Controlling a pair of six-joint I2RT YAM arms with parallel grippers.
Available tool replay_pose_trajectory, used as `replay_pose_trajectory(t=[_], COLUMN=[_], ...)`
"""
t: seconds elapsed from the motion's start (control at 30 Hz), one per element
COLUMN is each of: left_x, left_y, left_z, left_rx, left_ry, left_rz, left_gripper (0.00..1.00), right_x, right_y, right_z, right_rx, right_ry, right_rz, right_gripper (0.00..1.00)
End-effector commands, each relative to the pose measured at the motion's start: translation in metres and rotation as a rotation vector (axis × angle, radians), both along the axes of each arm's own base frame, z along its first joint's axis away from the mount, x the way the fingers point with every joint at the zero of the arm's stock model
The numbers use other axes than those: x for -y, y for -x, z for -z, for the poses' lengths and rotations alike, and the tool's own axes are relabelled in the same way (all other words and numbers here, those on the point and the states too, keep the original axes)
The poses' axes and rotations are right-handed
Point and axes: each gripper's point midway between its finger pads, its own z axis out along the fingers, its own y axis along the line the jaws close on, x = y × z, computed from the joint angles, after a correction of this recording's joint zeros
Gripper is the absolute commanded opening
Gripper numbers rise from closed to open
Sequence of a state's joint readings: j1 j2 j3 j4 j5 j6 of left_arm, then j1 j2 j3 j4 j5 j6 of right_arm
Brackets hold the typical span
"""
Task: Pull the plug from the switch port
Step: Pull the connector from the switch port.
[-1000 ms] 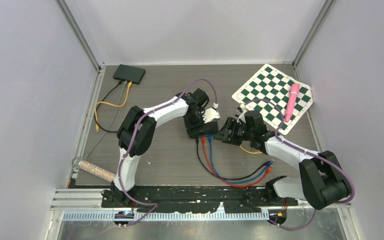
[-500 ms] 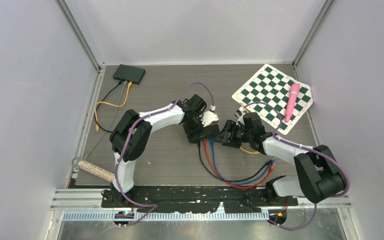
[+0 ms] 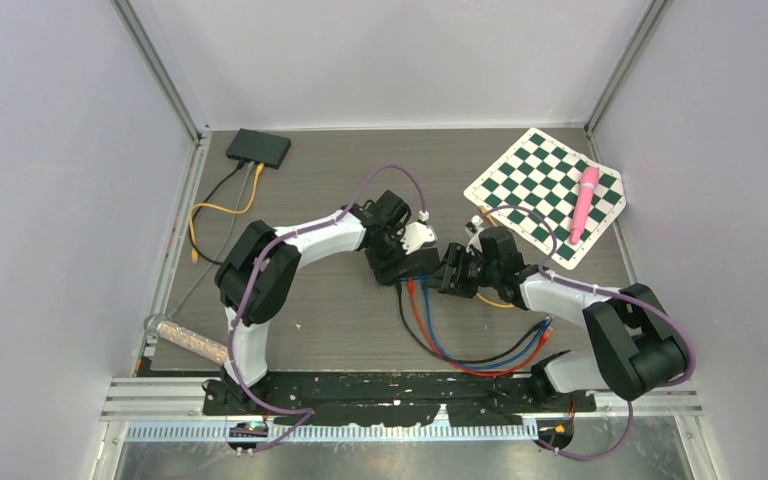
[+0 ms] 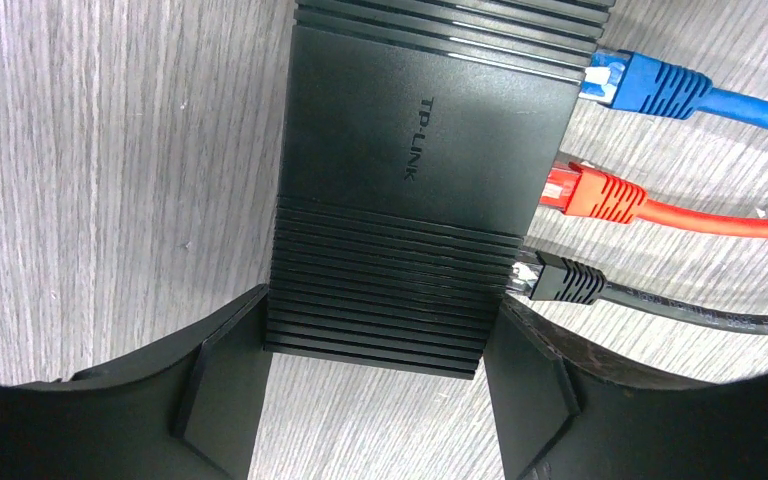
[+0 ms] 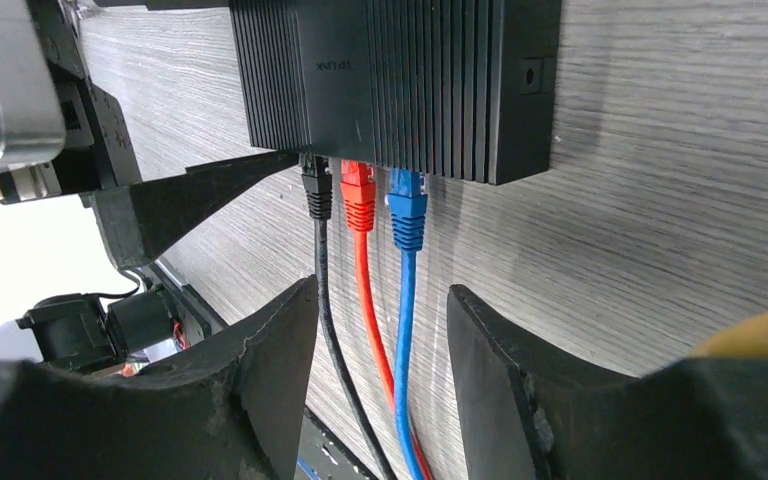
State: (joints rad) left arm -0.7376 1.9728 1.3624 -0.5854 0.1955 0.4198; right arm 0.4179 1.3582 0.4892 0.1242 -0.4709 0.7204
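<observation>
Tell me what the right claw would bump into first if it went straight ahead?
Probably the red plastic plug and blue plastic plug, lined up ahead of the open right claw, then the black ribbed network switch holding them. Depth is unclear.

The table (image 3: 340, 330) is seen whole from above and behind, the arm bases (image 3: 232, 385) lying at the bottom of the frame. The switch (image 4: 410, 170) is viewed from near and straight down by the left wrist camera, and at a low slant, ports facing the lens, by the right. Switch and plugged cables (image 5: 360, 250) are shared by all views.
</observation>
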Motion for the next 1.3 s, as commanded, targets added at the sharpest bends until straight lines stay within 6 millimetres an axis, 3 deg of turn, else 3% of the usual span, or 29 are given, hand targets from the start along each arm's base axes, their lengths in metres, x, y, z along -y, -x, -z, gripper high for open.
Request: replay_pose_trajectory(t=[0.0,0.2,0.37,0.47,0.6,0.7,0.87,1.07,1.27], left_x=[0.002,0.002,0.001,0.001,0.000,-0.001,-0.001,-0.004,-0.006], left_y=[0.021,0.023,0.023,0.023,0.024,0.025,0.027,0.032,0.036], left_z=[-0.003,-0.002,-0.002,-0.002,-0.001,0.000,0.000,0.002,0.005], left_rx=[-0.072,-0.078,-0.081,-0.081,-0.083,-0.083,-0.082,-0.088,-0.092], left_ry=[0.042,0.041,0.037,0.038,0.038,0.040,0.052,0.059,0.072], left_rz=[-0.009,-0.017,-0.027,-0.029,-0.037,-0.041,-0.052,-0.071,-0.088], left_gripper=[0.53,0.51,0.49,0.48,0.47,0.47,0.46,0.47,0.54], right_x=[-0.007,-0.004,-0.013,-0.004,0.017,0.021,0.004,-0.015,-0.017], right_y=[-0.019,-0.026,-0.033,-0.036,-0.034,-0.030,-0.017,-0.009,-0.012], right_z=[-0.008,0.010,-0.017,-0.035,-0.043,-0.038,-0.023,-0.014,0.006], right_rx=[0.037,-0.010,0.071,0.137,0.192,0.187,0.137,0.122,0.064], right_ry=[-0.006,0.029,-0.012,0.006,0.057,0.069,0.055,0.077,0.084], right_rz=[0.041,0.086,0.082,0.119,0.204,0.210,0.108,0.032,0.054], right_gripper=[0.57,0.51,0.49,0.50,0.50,0.46,0.42,0.43,0.45])
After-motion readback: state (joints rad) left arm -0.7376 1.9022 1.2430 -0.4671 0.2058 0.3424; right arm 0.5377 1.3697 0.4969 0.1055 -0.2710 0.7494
